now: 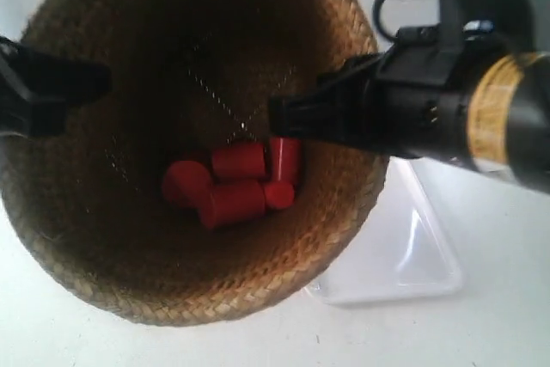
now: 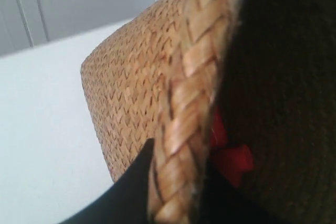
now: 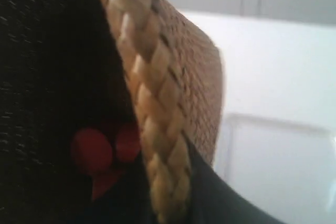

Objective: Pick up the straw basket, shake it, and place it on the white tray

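Note:
The straw basket (image 1: 129, 238) fills most of the exterior view, its dark inside holding several red cylinders (image 1: 232, 186). The gripper of the arm at the exterior view's left (image 1: 86, 83) sits on the rim on one side, and the gripper of the arm at the exterior view's right (image 1: 288, 118) reaches over the opposite rim. In the left wrist view my left gripper (image 2: 176, 182) is shut on the braided rim (image 2: 189, 77). My right gripper (image 3: 168, 182) is likewise shut on the rim (image 3: 152, 93). The white tray (image 1: 404, 255) lies beside the basket and partly behind it, and it shows again as the tray (image 3: 278, 166).
A white tabletop (image 1: 481, 324) surrounds the basket and tray. Pale wall panels (image 2: 79, 3) stand behind the table. A dark cable loop (image 1: 382, 10) hangs off the arm at the exterior view's right.

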Available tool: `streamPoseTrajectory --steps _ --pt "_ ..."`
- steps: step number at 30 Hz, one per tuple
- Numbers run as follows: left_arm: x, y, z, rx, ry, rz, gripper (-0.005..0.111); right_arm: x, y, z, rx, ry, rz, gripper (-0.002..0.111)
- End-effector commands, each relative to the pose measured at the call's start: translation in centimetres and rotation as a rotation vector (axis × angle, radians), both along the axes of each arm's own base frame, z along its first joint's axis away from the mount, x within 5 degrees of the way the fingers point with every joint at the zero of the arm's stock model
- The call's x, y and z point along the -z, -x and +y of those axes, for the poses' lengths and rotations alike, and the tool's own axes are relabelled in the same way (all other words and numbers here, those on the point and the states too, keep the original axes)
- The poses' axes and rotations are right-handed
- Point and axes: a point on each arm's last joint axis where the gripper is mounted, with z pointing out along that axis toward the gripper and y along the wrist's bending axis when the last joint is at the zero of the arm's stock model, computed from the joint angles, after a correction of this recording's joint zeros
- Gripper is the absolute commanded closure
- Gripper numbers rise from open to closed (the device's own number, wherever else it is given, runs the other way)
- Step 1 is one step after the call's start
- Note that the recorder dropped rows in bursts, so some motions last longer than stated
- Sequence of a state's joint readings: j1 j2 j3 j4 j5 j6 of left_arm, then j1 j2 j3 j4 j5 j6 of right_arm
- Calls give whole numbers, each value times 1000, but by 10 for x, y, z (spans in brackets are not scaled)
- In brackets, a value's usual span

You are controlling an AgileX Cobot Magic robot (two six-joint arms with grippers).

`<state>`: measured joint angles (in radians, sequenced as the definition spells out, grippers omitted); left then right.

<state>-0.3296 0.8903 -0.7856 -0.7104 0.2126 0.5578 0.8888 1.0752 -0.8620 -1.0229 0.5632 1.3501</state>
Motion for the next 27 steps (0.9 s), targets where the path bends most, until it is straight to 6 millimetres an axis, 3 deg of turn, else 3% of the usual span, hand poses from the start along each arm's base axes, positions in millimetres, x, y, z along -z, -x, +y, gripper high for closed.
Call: streamPoseTrajectory --steps 1,3,4,7,10,12,13,14,15,17,18,21,22,23,25,26,27 --pt "7 -4 4 -77 35 -31 107 17 -12 -1 21 96 -52 108" --pt "27 -17 2 -98 -2 37 107 39 -31 -1 93 208 -9 108" --pt "25 -18 -1 -71 10 71 107 41 -35 -1 121 216 30 108" --pt "2 3 -7 72 17 101 107 13 -13 4 18 101 94 108" --pt "-6 9 0 16 33 4 107 -5 5 9 -140 -1 -34 108" --pt "13 -8 4 -99 33 -9 107 13 -12 8 -50 71 -62 108" --pt "25 -19 2 -121 21 37 107 32 -31 5 72 156 -24 108" --pt "21 -17 -1 -78 30 80 107 31 -32 3 102 163 14 108" --pt "1 1 -6 48 27 97 107 8 -14 5 18 93 65 108" --pt "-29 28 -2 96 61 -13 107 -28 18 3 -157 -71 -32 108" --pt "-28 28 1 63 77 -37 107 -31 19 1 -154 -64 -67 108" --pt "27 -10 -1 -79 46 89 107 21 -23 1 98 197 -51 108" --pt "27 -10 -5 -51 62 140 107 22 -26 1 118 223 -28 108" --pt "18 -5 -8 1 67 161 107 16 -22 2 114 215 6 108" --pt "-22 25 -6 113 55 35 107 -25 12 2 -34 73 -7 108" --pt "-30 29 0 70 66 -37 107 -34 22 2 -95 1 -59 108" --pt "-20 22 2 10 75 -45 107 -26 18 1 -79 5 -111 108"
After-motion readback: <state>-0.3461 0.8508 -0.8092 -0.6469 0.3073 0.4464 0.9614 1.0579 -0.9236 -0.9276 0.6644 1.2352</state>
